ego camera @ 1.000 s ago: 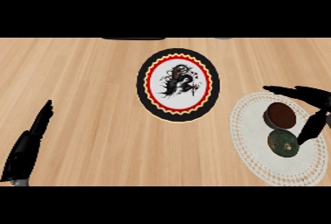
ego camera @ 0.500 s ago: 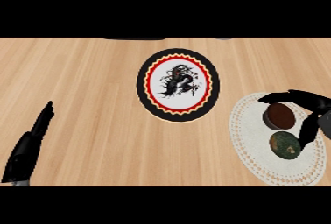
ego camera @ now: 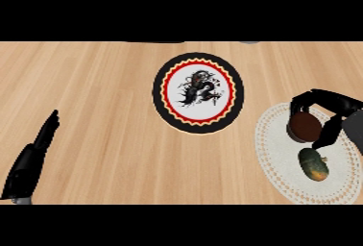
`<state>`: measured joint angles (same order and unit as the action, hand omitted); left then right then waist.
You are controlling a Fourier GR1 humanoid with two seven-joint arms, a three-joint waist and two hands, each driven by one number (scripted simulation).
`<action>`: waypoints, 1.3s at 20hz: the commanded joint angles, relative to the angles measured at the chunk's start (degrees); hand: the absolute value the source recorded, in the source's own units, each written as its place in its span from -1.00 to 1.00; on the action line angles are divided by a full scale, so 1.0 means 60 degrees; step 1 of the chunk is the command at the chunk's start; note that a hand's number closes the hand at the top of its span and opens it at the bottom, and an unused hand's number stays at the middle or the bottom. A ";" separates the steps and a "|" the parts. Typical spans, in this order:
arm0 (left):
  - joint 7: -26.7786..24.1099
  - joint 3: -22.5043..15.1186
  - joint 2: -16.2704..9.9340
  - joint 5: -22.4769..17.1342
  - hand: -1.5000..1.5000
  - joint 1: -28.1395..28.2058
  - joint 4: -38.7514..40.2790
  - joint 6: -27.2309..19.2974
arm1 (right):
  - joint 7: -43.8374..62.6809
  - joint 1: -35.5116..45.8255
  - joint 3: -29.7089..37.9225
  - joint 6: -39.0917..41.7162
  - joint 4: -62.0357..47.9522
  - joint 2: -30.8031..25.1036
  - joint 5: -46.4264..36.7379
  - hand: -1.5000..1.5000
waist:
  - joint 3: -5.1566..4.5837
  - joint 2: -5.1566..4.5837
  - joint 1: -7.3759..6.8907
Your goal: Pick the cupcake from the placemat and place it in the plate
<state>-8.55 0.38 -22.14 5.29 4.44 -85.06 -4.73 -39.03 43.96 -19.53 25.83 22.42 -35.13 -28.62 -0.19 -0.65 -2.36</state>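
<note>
Head view, steeply down on a light wooden desk.

Near the middle, slightly toward the far edge: a plate, black-rimmed, with a red zigzag ring and a black dragon-like figure on its white centre. Nothing on it.

At the right: a pale lacy round placemat, partly cut off by the view's right edge. On it, toward the far side, the cupcake, dark brown on top, still on the mat and well apart from the plate. Just beside it, nearer the lower edge, a dark green and orange oval item, lying flat on the mat.

Right robot hand entering from the right edge, fingers curled over the far side of the cupcake and thumb down along its right side, closing round it.

Left robot hand at the lower left, fingers straight and relaxed, pointing away, held above the desk and touching nothing.
</note>
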 commanded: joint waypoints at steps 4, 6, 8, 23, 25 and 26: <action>0.0141 -0.0249 0.0060 0.0027 0.00 -0.0839 -0.0030 0.0233 | 0.0598 0.2138 -0.0446 -0.1533 -0.0476 -0.0467 -0.1234 1.00 | 0.0096 -0.0447 -0.0913; 0.0054 -0.0372 0.0018 0.0127 0.00 -0.0623 -0.0154 0.0299 | 0.0650 0.2199 -0.0458 -0.2154 -0.0853 -0.0265 -0.1410 1.00 | 0.0104 -0.0426 -0.0995; -0.0097 -0.0348 0.0103 0.0148 0.00 -0.0691 0.0021 0.0221 | 0.0601 0.2524 -0.0236 -0.2696 -0.1019 -0.0455 -0.1367 1.00 | 0.0098 -0.0460 -0.0978; 0.0070 -0.0150 0.0152 0.0220 0.00 -0.0725 0.0237 0.0065 | -0.2594 0.3996 0.2181 -0.3960 -0.1323 -0.0721 0.0587 1.00 | 0.0076 -0.0204 -0.0473; 0.0183 -0.0314 0.0357 0.0298 0.00 -0.0635 0.0227 -0.0015 | -0.3266 0.4202 0.2254 -0.3063 -0.1350 -0.0760 0.0723 1.00 | 0.0064 -0.0152 -0.0339; 0.0329 -0.0283 0.0283 0.0294 0.00 -0.0853 0.0278 0.0057 | -0.3441 0.4098 0.2248 -0.3245 -0.1536 -0.0497 0.0683 1.00 | 0.0069 -0.0214 -0.0397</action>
<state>-7.44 -1.22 -20.76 6.58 0.01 -83.95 -4.07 -53.39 66.91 -7.65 2.69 13.96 -38.94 -26.17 0.29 -2.08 -5.36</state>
